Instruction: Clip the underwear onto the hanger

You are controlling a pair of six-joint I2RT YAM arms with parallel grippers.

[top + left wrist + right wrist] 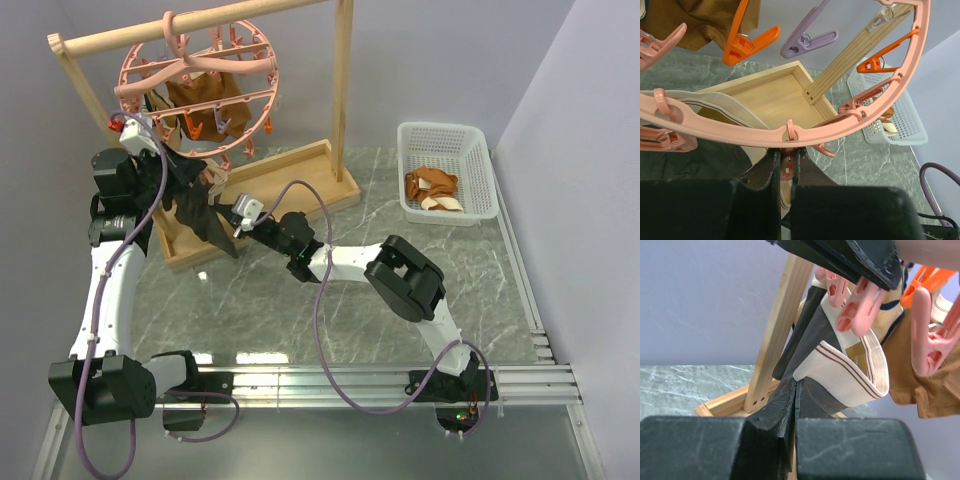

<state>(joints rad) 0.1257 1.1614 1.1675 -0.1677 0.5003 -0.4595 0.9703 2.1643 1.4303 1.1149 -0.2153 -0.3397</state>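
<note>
L arm [100,290]: rises near-vertical from its base, elbow high, wrist bent fwd and to the right. L gripper [786,156]: jaws nearly closed, pinching a pink clip [785,172] betw. the fingertips. R arm [400,275]: folded low, forearm stretched across toward the L side (wrist cam on top). R gripper [795,392]: jaws fully together, nipping the cream waistband of the underwear [810,340]. Both tips near each other, L above R.
</note>
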